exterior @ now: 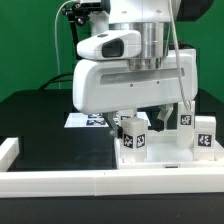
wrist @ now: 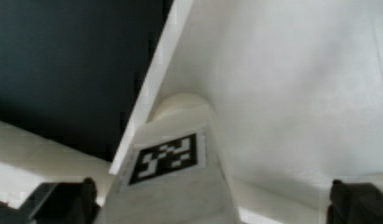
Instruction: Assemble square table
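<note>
The white square slab (exterior: 160, 162) lies flat on the black table at the exterior view's lower right. Four white posts with black-and-white tags stand on it: two at the left, one behind (exterior: 185, 119) the other, and two at the right (exterior: 205, 135). My gripper (exterior: 138, 118) hangs just above the front left post. In the wrist view that post (wrist: 170, 160) rises between my dark fingertips (wrist: 63, 203), close to one fingertip and with a wide gap to the other. My gripper (wrist: 213, 205) is open. The slab (wrist: 294, 90) fills the area behind the post.
A long white rail (exterior: 90, 182) edges the black table (exterior: 40, 125) along the front and also shows in the wrist view (wrist: 28, 140). The marker board (exterior: 85, 120) lies behind the arm. The big white arm body hides the middle of the scene.
</note>
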Motion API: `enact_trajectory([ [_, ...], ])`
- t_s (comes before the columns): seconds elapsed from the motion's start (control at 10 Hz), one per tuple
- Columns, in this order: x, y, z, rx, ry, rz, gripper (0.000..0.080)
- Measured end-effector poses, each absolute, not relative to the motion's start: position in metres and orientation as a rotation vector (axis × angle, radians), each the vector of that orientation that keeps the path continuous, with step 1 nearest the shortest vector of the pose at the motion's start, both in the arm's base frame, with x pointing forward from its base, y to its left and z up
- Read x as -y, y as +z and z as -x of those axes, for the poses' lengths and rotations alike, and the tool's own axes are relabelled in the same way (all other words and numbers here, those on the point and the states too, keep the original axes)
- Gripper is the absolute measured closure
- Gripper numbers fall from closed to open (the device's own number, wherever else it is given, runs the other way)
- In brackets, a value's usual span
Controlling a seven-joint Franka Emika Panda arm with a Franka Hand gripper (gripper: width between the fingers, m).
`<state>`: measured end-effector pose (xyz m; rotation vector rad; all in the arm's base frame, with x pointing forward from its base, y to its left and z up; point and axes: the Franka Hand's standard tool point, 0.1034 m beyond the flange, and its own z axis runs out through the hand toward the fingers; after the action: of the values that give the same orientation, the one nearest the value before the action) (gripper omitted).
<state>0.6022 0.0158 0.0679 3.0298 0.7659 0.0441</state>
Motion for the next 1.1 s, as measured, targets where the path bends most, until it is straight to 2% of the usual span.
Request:
enact_trajectory([
  [0.1, -0.015, 0.0678, -0.6021, -0.844, 0.043, -3.008, 0.0151],
  [0.2, -0.0138, 0.0677, -0.6021, -0.946, 0.042, -2.976, 0.0302],
  [0.3, -0.014, 0.0677, -0.6021, -0.921, 0.043, -2.986, 0.0302],
  [0.4, -0.0122, 0.068, -0.6025, -0.917, 0.045, -2.985, 0.0454],
  [0.5, -0.0118, 0.0678, -0.6023, -0.916, 0.044, -2.985, 0.0512],
  [0.9, -0.0118, 0.0678, -0.6023, -0.864, 0.045, -3.001, 0.0512],
  [1.1, -0.0092, 0.0674, -0.6016, -0.58, 0.051, -3.089, 0.0511],
])
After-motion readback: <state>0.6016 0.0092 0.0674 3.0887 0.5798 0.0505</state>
